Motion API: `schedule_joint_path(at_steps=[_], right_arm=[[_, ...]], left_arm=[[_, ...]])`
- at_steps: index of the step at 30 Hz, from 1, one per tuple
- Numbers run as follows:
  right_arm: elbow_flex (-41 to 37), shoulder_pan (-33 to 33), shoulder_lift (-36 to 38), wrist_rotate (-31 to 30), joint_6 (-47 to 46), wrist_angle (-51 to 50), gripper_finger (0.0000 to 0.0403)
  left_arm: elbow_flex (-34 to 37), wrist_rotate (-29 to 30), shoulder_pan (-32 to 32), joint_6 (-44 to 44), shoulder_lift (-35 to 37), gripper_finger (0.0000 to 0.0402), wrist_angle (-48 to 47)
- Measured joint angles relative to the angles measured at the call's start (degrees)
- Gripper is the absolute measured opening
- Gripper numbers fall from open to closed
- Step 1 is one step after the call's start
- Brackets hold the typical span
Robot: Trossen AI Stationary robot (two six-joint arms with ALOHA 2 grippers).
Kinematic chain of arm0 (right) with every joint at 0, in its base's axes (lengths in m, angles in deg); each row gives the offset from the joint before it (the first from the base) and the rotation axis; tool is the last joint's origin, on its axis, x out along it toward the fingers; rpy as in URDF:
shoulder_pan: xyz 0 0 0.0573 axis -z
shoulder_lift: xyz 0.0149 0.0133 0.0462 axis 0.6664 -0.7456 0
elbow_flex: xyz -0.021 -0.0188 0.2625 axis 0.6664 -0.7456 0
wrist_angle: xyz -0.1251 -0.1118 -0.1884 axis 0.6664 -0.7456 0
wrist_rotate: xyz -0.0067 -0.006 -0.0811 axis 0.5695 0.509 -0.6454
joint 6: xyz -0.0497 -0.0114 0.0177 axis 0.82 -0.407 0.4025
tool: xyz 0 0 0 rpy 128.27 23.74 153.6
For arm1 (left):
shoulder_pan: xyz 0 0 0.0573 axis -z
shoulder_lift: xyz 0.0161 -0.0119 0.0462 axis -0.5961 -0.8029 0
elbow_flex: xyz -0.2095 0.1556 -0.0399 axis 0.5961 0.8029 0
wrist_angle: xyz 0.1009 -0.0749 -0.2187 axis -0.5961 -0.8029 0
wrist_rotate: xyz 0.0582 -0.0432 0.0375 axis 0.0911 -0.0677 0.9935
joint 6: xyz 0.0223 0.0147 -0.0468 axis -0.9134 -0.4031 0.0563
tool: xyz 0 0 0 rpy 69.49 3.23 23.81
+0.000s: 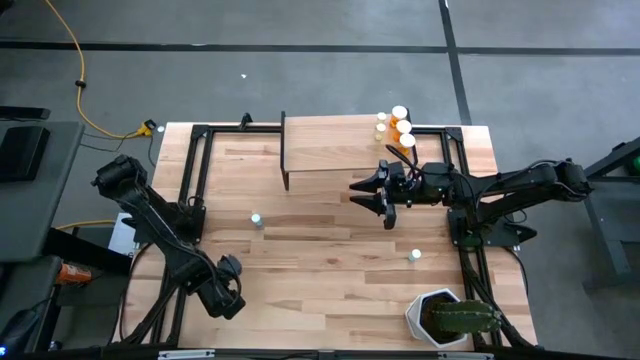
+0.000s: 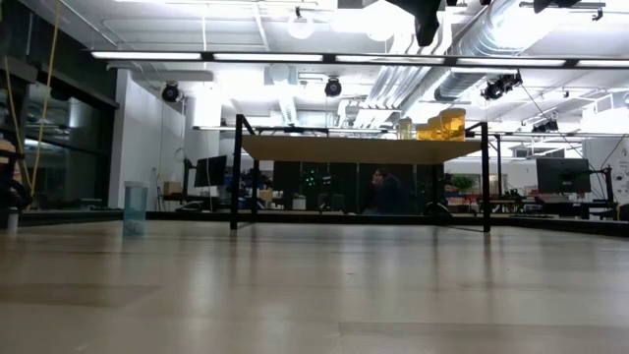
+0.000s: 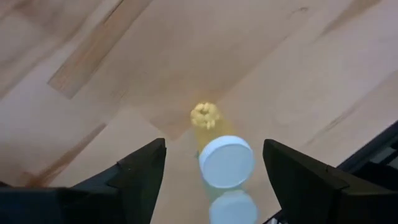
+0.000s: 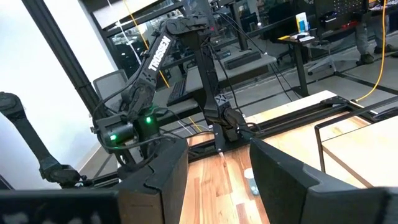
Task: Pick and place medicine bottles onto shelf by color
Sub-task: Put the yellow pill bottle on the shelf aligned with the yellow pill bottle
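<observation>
The light-wood shelf point(image 1: 330, 148) stands at the table's far middle. Three orange bottles point(image 1: 400, 125) stand on its far right corner and also show in the low view point(image 2: 437, 126). A pale blue bottle point(image 1: 257, 219) stands upright on the table left of centre. Another small bottle point(image 1: 415, 256) stands near the right. My right gripper point(image 1: 375, 195) is open and empty in front of the shelf's near edge. My left gripper point(image 1: 228, 298) is open at the near left. Its fingers stand apart on either side of a white-capped yellowish bottle point(image 3: 226, 160) and do not touch it.
A white pot with a green plant point(image 1: 445, 320) stands at the table's near right corner. Black frame rails point(image 1: 195, 180) run along the table's left and right sides. A second white cap point(image 3: 233, 208) shows just below the bottle in the left wrist view.
</observation>
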Motion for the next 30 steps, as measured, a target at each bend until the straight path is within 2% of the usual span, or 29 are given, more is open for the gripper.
schedule_joint_path(at_steps=[9,22,30], right_arm=[[0.0,0.0,0.0,0.0,0.0,-0.4,0.0165],[0.0,0.0,0.0,-0.5,0.0,-0.6,0.0165],[0.0,0.0,0.0,-0.5,0.0,-0.6,0.0165]], left_arm=[[0.0,-0.3,0.0,-1.0,-1.1,0.0254,0.3],[0.0,-0.8,0.0,-1.0,-1.1,0.0158,0.3],[0.0,-0.8,0.0,-1.0,-1.1,0.0124,0.4]])
